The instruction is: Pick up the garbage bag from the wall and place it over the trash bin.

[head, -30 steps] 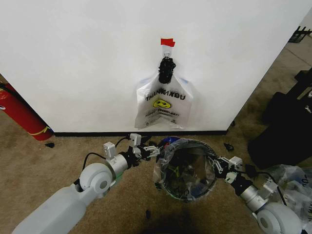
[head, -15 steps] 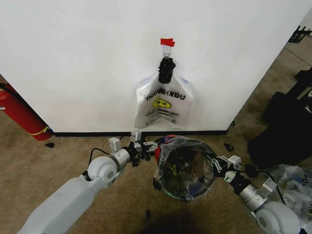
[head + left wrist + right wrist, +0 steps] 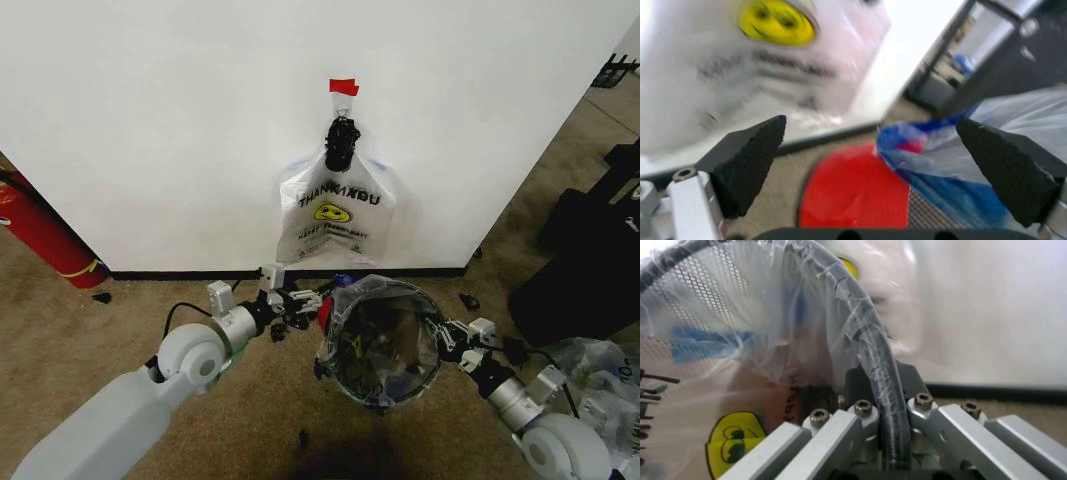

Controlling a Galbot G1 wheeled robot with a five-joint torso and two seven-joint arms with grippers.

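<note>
Left tool (image 3: 300, 303) moving, spread wide, right tool (image 3: 447, 336) clamped on trash bin (image 3: 380, 345) rim.

Left arm reaching forward from 7 o'clock of head view, wrist level, left gripper (image 3: 300, 303) just left of centre, pointing toward 3 o'clock; fingers (image 3: 750, 160) spread wide apart, nothing between them. Right arm coming in from 5 o'clock, elbow low, forearm angled toward 10 o'clock; right gripper (image 3: 447, 335) clamped tight on bin (image 3: 873, 360) rim, bag (image 3: 773, 340) film pinched under jaws.
</note>
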